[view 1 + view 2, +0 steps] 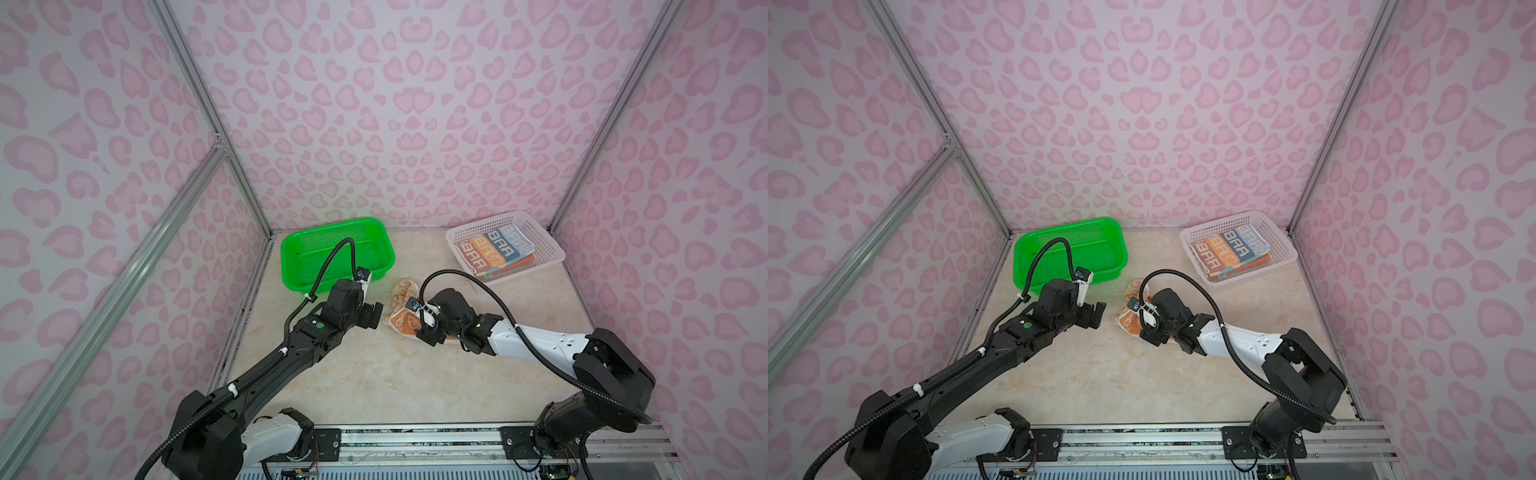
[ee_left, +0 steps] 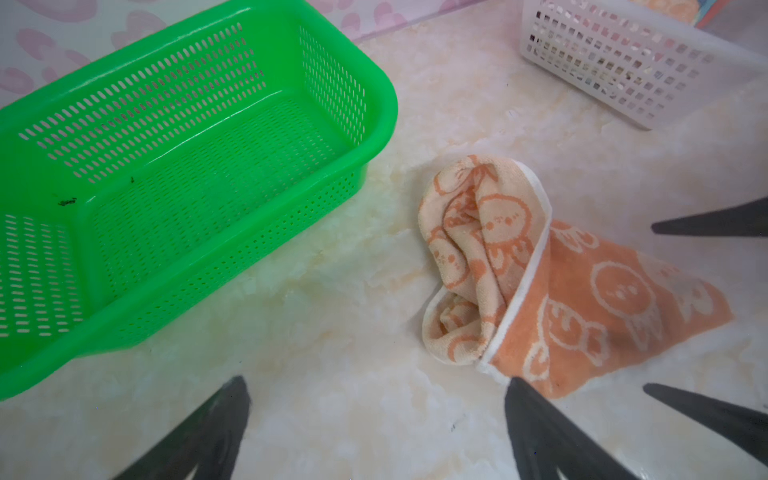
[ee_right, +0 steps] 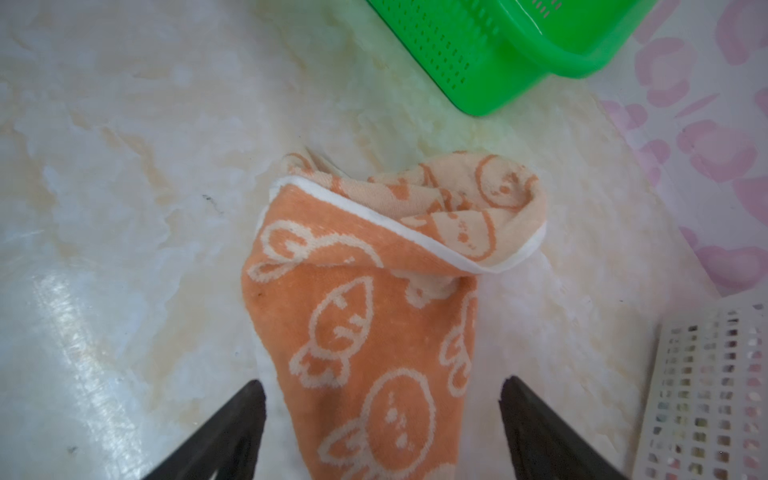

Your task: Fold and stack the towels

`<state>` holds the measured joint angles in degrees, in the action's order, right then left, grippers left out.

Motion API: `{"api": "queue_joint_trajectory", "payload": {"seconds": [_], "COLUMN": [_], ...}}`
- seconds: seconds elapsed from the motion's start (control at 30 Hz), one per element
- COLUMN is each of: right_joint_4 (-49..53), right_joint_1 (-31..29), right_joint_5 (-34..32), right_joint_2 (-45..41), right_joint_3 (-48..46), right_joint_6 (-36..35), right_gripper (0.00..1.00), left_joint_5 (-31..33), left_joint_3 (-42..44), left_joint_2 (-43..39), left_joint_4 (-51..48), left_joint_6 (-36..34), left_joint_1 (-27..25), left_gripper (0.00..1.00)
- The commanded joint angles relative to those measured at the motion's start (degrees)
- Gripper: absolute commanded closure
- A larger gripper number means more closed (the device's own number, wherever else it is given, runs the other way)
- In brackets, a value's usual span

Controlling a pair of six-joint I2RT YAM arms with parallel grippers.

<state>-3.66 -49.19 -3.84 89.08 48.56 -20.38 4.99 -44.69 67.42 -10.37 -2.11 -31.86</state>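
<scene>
One pale marble-patterned counter (image 1: 395, 374) is carrying the whole scene, with two perforated baskets sitting along its far edge: a green basket (image 1: 376, 237) on the left, holding no towels, and a white basket (image 1: 523, 272) on the right. Inside the white one, a folded striped towel (image 1: 494, 249) with white block letters is lying on top of a stack, with other folded edges showing beneath it. Between the baskets and nearer the robot, an orange towel (image 3: 353, 311) with white cartoon faces is lying crumpled on the counter, one part rolled over and showing its paler reverse. The right end effector (image 3: 382, 382) is straddling one end of it with jaws spread, pinching nothing. The left end effector (image 2: 376, 382) is hovering just beside the cloth, likewise gaping wide. By the look of it, this loose towel is waiting to be spread flat, so the next move is calling for each arm to pinch a corner and draw the cloth open before folding.
</scene>
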Motion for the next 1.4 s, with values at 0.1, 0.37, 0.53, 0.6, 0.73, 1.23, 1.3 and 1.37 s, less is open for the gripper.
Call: {"api": "queue_joint_trajectory", "payload": {"seconds": [0.1, 0.37, 0.53, 0.6, 0.73, 1.23, 1.3, 1.37], "right_joint_4": [-9.41, -19.79, -20.06, -19.81, -17.50, -0.79, 0.43, 2.07], "right_joint_1": [-6.11, -9.84, -9.87, -9.72, -8.58, 7.11, 7.61, 7.86], "right_joint_5": [-6.07, -14.22, -15.72, -15.36, -11.51, 27.14, 28.04, 28.35], "right_joint_2": [5.28, 11.38, 11.96, 11.35, 9.08, 0.17, 0.08, 0.18], "right_joint_3": [-1.92, -4.31, -3.93, -4.10, -4.16, 0.05, 0.71, 1.77], "right_joint_6": [1.65, 3.00, 2.72, 2.42, 3.08, 12.71, 12.82, 12.71], "right_gripper": [0.26, 0.43, 0.69, 0.79, 0.91, 0.98, 0.98, 0.98], "left_joint_5": [0.37, 0.10, -1.84, -2.56, -3.80, -4.41, -3.16, -1.00], "left_joint_3": [1.41, 2.19, 2.31, 2.06, 1.23, 3.53, 3.76, 4.55], "left_joint_2": [-2.11, -2.97, -2.99, -2.78, -1.87, -0.22, 0.96, 2.10], "left_joint_4": [3.87, 3.17, 3.18, 3.25, 3.34, 10.78, 10.73, 14.11], "left_joint_6": [2.64, 1.96, 0.34, -0.31, -1.53, -25.35, -31.43, -36.08], "left_joint_1": [1.36, 1.89, 1.89, 1.89, 1.94, -2.37, -4.16, -5.72], "left_gripper": [0.02, 0.02, 0.02, 0.02, 0.02, 0.02, 0.02, 0.02]}}
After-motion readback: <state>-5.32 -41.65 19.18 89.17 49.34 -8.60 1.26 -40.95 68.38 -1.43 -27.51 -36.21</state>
